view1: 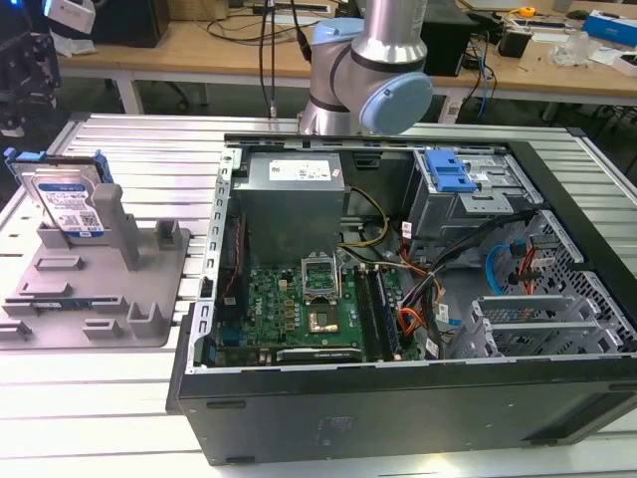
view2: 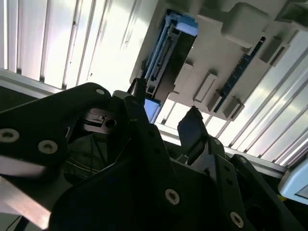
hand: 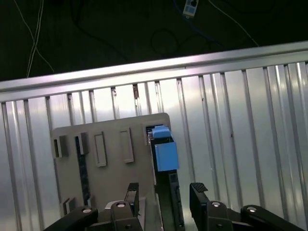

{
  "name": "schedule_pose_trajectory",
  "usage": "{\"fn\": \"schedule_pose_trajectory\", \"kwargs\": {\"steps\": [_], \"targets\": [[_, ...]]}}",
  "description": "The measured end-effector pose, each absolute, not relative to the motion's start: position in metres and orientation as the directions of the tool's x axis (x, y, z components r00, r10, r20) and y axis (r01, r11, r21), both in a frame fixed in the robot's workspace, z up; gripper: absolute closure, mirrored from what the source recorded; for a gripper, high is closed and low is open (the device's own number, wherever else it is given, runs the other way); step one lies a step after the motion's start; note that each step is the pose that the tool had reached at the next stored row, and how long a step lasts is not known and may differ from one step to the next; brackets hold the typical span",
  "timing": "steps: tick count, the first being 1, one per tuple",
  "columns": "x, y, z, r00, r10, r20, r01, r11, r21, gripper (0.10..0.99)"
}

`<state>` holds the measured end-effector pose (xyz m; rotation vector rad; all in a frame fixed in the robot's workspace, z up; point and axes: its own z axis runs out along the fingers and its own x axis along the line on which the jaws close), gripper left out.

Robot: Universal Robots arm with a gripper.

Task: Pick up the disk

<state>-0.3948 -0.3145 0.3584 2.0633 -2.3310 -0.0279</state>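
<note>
Ribbed aluminium tabletop (view1: 109, 398); open computer case (view1: 398, 418) toward the exterior view's right. The disk (view1: 70, 204) stands on edge in the grey holder (view1: 100, 289), left of the case. I see the hand (hand: 165, 190) released, fingers spread either side of the disk's edge; contact unclear.
</note>
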Motion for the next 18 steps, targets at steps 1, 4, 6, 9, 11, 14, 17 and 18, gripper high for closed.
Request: {"fn": "schedule_pose_trajectory", "kwargs": {"steps": [1,4,6,9,11,14,17,18], "targets": [[-0.395,-0.313,0.358,-0.112,-0.994,0.012,-0.993,0.112,0.032,0.545],[-0.397,-0.313,0.358,-0.101,-0.994,0.028,-0.994,0.102,0.030,0.545],[-0.397,-0.312,0.358,-0.076,-0.997,0.029,-0.997,0.077,0.030,0.545],[-0.397,-0.312,0.356,-0.036,-0.999,0.028,-0.999,0.037,0.017,0.545],[-0.398,-0.312,0.355,-0.030,-0.999,0.028,-1.000,0.030,0.009,0.545],[-0.407,-0.312,0.354,-0.030,-0.999,0.024,-1.000,0.030,-0.004,0.545],[-0.417,-0.312,0.353,-0.030,-0.999,0.023,-1.000,0.030,-0.008,0.545],[-0.418,-0.312,0.352,-0.030,-0.999,0.023,-1.000,0.030,-0.008,0.545]]}}
